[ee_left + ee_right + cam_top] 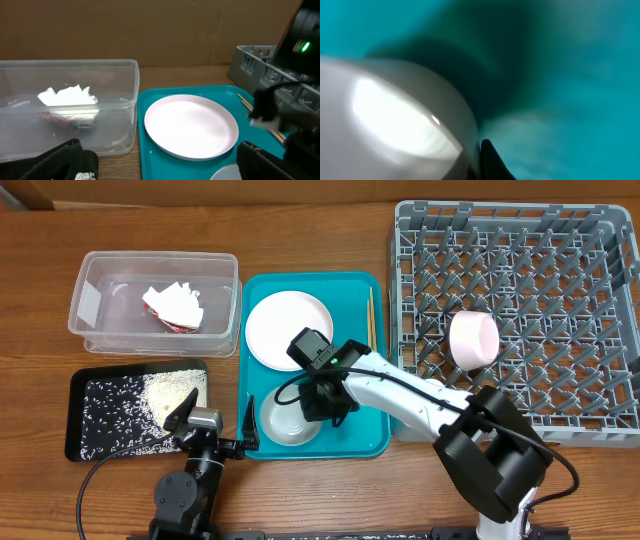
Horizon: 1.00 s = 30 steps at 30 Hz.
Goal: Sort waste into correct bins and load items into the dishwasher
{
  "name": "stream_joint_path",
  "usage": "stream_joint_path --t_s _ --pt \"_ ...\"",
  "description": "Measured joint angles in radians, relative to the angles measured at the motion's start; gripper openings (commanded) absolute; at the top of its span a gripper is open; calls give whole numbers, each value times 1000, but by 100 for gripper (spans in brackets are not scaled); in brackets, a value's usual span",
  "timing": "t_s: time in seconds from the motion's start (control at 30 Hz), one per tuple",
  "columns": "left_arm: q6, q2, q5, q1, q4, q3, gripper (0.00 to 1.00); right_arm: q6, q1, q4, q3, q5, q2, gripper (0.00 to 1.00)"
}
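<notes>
The smooth greyish-white bowl (285, 425) sits at the near end of the teal tray (375, 435), its thin rim pinched in the closed right gripper (325, 402); the round plate (288, 328) and wooden chopsticks (370, 315) lie beyond. The clear tub (90, 300) holds a crumpled napkin (67, 95) and wrapper (165, 318), the black tray (85, 390) rice grains (150, 410) (thickest at its right end), and the pegged grey rack (520, 310) a pink bowl (472, 340) on its side. The left gripper (212, 428) hangs wide open between the two trays.

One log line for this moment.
phase: grasping grey bowl on teal tray | right gripper: jaws shut on bowl rim | left gripper: open, empty | pink bowl: in rack
</notes>
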Motion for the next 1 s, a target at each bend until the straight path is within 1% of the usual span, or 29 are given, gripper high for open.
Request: stream_joint_path --t_s 0.1,0.13,0.17,0.23,0.27,0.37,0.5,0.63,0.77,1.0 --pt "0 0 0 0 0 0 100 7 -15 -93 46 130 -67 4" --pt "0 0 0 0 0 0 100 25 -28 -129 76 212 -113 4" --pt "0 0 0 0 0 0 100 28 -34 -138 85 243 -130 4" --pt "0 0 0 0 -1 0 100 62 -61 -168 114 379 -211 4" --pt "0 0 1 0 -1 0 100 89 -87 -192 129 485 -273 4" --pt "0 0 1 0 -1 0 100 123 -156 -246 144 704 -370 4" --pt "0 0 3 0 -1 0 100 148 -299 -331 146 949 -405 4" --pt "0 0 3 0 -1 0 100 156 -480 -346 129 1051 -390 4" --pt "0 0 3 0 -1 0 100 159 -655 -346 104 1094 -387 4" --pt "0 0 3 0 -1 0 100 159 -853 -297 27 1119 -383 4"
